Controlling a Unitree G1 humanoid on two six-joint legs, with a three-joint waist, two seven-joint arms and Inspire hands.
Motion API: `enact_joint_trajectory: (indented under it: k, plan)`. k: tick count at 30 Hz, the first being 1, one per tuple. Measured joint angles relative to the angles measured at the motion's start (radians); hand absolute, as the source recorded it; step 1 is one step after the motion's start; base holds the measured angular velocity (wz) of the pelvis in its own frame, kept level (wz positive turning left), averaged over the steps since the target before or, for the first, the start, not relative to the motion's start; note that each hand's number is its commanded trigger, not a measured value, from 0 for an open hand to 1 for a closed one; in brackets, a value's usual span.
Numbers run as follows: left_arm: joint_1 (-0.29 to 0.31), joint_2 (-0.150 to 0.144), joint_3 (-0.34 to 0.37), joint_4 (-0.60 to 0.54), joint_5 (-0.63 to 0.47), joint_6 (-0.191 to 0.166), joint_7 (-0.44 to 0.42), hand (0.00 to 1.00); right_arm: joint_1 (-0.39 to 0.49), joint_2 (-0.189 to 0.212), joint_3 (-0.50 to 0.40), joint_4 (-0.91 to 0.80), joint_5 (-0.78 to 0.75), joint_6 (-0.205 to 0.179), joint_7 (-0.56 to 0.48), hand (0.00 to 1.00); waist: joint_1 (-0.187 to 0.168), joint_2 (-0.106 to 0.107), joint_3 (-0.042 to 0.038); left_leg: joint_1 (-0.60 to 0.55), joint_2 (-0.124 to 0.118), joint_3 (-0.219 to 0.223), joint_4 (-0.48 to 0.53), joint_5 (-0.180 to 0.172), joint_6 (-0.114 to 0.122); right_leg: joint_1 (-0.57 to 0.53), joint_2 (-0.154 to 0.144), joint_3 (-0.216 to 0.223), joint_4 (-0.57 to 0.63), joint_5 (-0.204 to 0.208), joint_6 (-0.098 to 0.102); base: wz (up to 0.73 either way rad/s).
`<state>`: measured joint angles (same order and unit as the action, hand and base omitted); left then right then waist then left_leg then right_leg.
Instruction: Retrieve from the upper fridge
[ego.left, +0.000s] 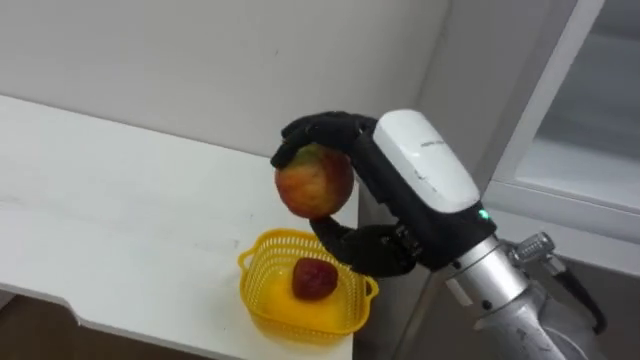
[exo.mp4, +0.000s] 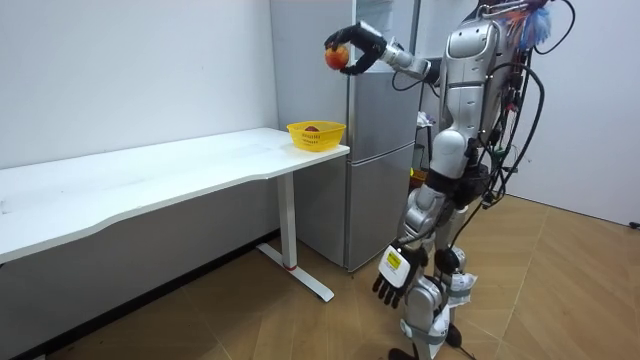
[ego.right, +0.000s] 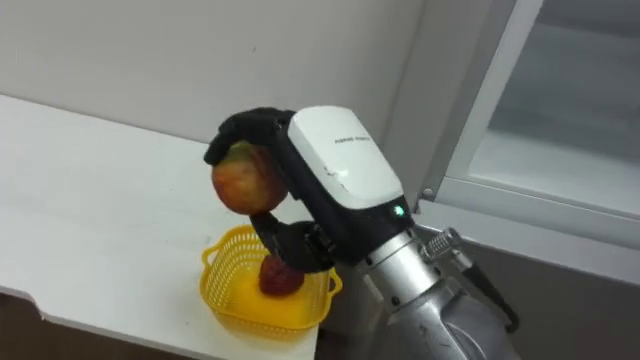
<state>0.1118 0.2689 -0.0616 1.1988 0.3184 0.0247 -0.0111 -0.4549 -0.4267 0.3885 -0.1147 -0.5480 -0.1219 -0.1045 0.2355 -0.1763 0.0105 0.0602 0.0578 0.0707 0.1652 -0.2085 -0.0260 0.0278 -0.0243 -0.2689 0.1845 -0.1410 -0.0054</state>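
left eye view: right hand (ego.left: 422, 165) curled round apple (ego.left: 314, 182), yellow basket (ego.left: 268, 304) with red fruit (ego.left: 314, 280) just below; room view: left hand (exo.mp4: 395, 275) relaxed.

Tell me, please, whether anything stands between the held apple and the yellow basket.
Nothing visible does: the apple, gripped in the right hand, hangs above the yellow basket with open air between. A red fruit already lies inside it.

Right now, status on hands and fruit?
Right hand shut on apple, above yellow basket. Left hand hangs open at side. Red fruit already in basket; nothing blocks the drop.
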Motion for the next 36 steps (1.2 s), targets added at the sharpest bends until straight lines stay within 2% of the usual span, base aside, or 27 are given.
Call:
enact_joint_trajectory:
  k: [3, 6, 9, 11, 20, 28, 36]
  plan:
    - [-0.001, 0.0, 0.011, 0.0, 0.008, 0.0, -0.004, 0.0, -0.003, 0.0, 0.004, 0.078, -0.045, 0.017, 0.006, 1.0, 0.013, -0.011, 0.0007, -0.01, -0.001, -0.018, 0.002, 0.0, 0.0, -0.002, -0.001, -0.016, 0.0, 0.0, 0.0, 0.14]
    - [0.002, 0.02, 0.011, -0.011, 0.006, 0.004, -0.024, 0.0, -0.046, -0.002, 0.008, 0.18, -0.047, 0.037, 0.013, 1.0, 0.023, -0.037, 0.0053, -0.023, 0.0, -0.03, 0.004, 0.002, -0.003, -0.007, -0.002, -0.039, -0.001, 0.0, 0.0, 0.13]
    - [0.007, 0.026, 0.01, -0.029, 0.005, 0.014, -0.024, 0.0, -0.085, -0.01, 0.03, 0.268, -0.037, 0.039, 0.012, 1.0, 0.029, -0.048, 0.0019, -0.023, 0.0, -0.037, 0.007, 0.003, -0.003, -0.005, -0.002, -0.044, -0.001, 0.0, 0.0, 0.1]
    - [0.002, 0.027, 0.01, -0.045, 0.005, 0.014, -0.023, 0.0, -0.096, -0.01, 0.048, 0.333, -0.038, 0.049, 0.006, 1.0, 0.042, -0.052, 0.0032, -0.022, -0.002, -0.048, 0.007, 0.003, -0.003, 0.0, -0.004, -0.055, -0.001, 0.0, 0.0, 0.13]
    - [0.0, 0.028, 0.009, -0.056, 0.028, 0.023, -0.025, 0.0, -0.12, -0.008, 0.064, 0.595, -0.04, 0.069, -0.027, 1.0, 0.075, -0.049, 0.0107, -0.037, -0.003, -0.081, 0.004, 0.003, -0.003, 0.004, -0.006, -0.091, -0.001, -0.002, 0.004, 0.12]
    - [0.005, 0.028, -0.005, -0.069, 0.03, 0.036, -0.039, 0.0, -0.136, -0.008, 0.064, 0.633, -0.039, 0.066, -0.076, 1.0, 0.076, -0.046, 0.014, -0.054, -0.004, -0.091, 0.017, 0.003, -0.003, -0.004, -0.006, -0.091, -0.002, -0.003, 0.005, 0.04]
    - [-0.008, 0.028, -0.02, -0.084, 0.03, 0.04, -0.037, 0.0, -0.136, -0.007, 0.065, 0.695, -0.04, 0.063, -0.085, 1.0, 0.078, -0.03, 0.0252, -0.064, -0.007, -0.088, 0.027, 0.003, -0.003, -0.011, -0.009, -0.094, -0.003, -0.003, 0.005, 0.0]
